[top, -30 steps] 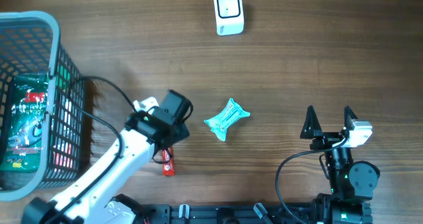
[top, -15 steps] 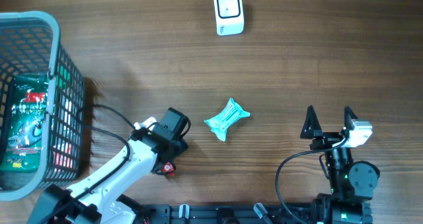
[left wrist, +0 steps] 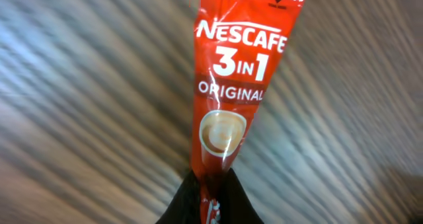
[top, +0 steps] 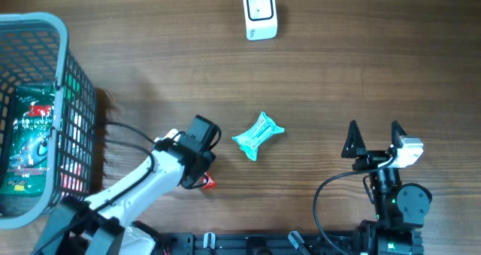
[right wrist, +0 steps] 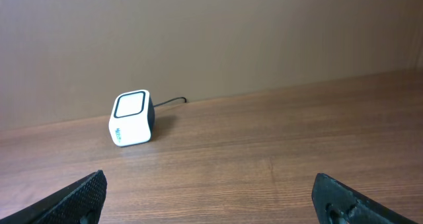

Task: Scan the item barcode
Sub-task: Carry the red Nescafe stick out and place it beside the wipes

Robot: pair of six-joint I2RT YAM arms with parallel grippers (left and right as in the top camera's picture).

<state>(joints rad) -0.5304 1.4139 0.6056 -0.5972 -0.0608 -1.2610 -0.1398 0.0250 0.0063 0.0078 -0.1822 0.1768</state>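
Left tool [left wrist: 210,201] has clamped onto the red Nescafé sachet [left wrist: 228,85]; right tool [top: 373,129] stands apart.

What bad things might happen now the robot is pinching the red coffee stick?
The left gripper pinches only one end of the red sachet, so it might slip or droop. The teal packet lies close to the path toward the scanner and might get bumped. No barcode shows on the visible side, so a scan may miss.
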